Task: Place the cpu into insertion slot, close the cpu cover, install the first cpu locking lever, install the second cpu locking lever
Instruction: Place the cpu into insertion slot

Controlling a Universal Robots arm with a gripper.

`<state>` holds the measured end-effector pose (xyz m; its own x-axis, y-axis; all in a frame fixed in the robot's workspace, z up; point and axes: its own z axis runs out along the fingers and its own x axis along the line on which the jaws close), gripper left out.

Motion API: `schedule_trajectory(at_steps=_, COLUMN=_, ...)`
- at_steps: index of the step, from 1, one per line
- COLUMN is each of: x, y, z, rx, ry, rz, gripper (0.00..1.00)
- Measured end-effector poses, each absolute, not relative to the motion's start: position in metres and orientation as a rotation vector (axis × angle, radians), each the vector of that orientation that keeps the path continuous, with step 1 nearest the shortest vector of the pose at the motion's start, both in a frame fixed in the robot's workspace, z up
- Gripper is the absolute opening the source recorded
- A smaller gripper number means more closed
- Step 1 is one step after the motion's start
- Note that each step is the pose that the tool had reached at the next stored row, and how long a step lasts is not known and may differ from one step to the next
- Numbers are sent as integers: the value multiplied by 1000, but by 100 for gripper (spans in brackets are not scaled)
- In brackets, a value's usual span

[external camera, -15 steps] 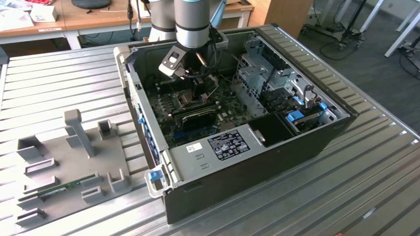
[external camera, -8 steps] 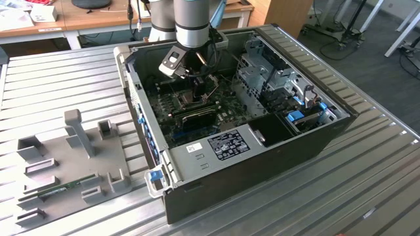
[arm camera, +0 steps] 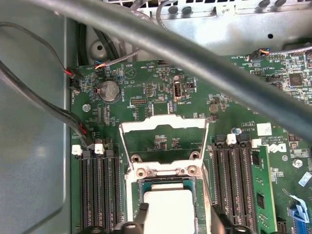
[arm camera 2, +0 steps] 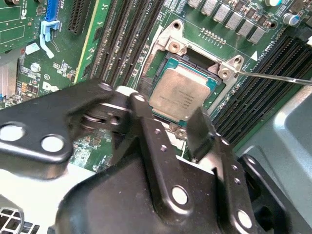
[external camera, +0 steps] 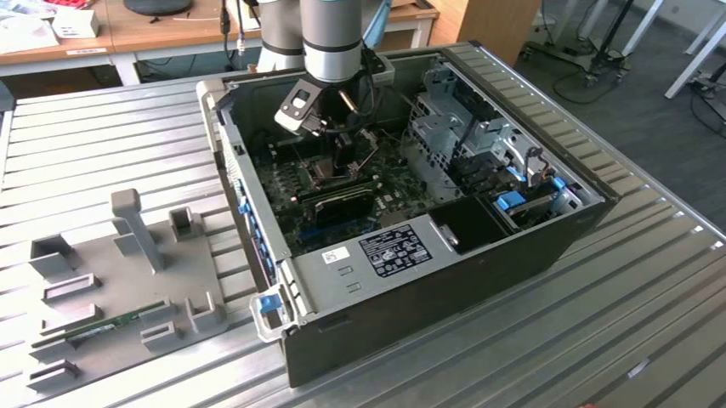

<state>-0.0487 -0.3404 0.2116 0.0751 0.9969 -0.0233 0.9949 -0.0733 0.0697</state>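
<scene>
gripper point(arm camera 2: 168, 114) close up, fingers apart flanking cpu point(arm camera 2: 180, 92) | cpu lies in insertion slot point(arm camera 2: 165, 39) | cpu cover point(arm camera: 161, 123) raised | memory slots point(arm camera 2: 122, 44) either side | thick cable point(arm camera: 195, 53) across first wrist view

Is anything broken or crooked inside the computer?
Nothing looks broken. The chip seems to lie flat and straight in its socket. The metal cover is flipped open, not closed over the chip, which just looks like a job half done.
</scene>
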Motion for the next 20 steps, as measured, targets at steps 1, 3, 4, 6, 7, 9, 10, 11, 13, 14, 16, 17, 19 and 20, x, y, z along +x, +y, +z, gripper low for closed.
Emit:
schedule_trajectory(at_steps=1, x=-49, y=-340, z=212, rx=2253, ry=2091, rz=46, gripper=61)
schedule_trajectory(at_steps=3, x=-49, y=-340, z=212, rx=2253, ry=2091, rz=46, gripper=53)
schedule_trajectory(at_steps=4, x=-49, y=-340, z=212, rx=2252, ry=2091, rz=45, gripper=53)
schedule_trajectory(at_steps=6, x=-49, y=-340, z=212, rx=2252, ry=2091, rz=44, gripper=53)
schedule_trajectory(at_steps=7, x=-49, y=-340, z=212, rx=2252, ry=2090, rz=44, gripper=53)
schedule_trajectory(at_steps=9, x=-49, y=-340, z=212, rx=2251, ry=2090, rz=43, gripper=53)
schedule_trajectory(at_steps=10, x=-49, y=-340, z=212, rx=2251, ry=2090, rz=43, gripper=53)
schedule_trajectory(at_steps=11, x=-49, y=-340, z=212, rx=2251, ry=2090, rz=42, gripper=53)
schedule_trajectory(at_steps=13, x=-49, y=-340, z=212, rx=2250, ry=2089, rz=41, gripper=53)
schedule_trajectory(at_steps=14, x=-49, y=-340, z=212, rx=2250, ry=2089, rz=41, gripper=53)
schedule_trajectory(at_steps=16, x=-49, y=-340, z=212, rx=2250, ry=2089, rz=40, gripper=53)
schedule_trajectory(at_steps=17, x=-49, y=-340, z=212, rx=2249, ry=2089, rz=40, gripper=53)
schedule_trajectory(at_steps=19, x=-49, y=-340, z=212, rx=2249, ry=2088, rz=39, gripper=52)
schedule_trajectory(at_steps=20, x=-49, y=-340, z=212, rx=2249, ry=2088, rz=39, gripper=45)
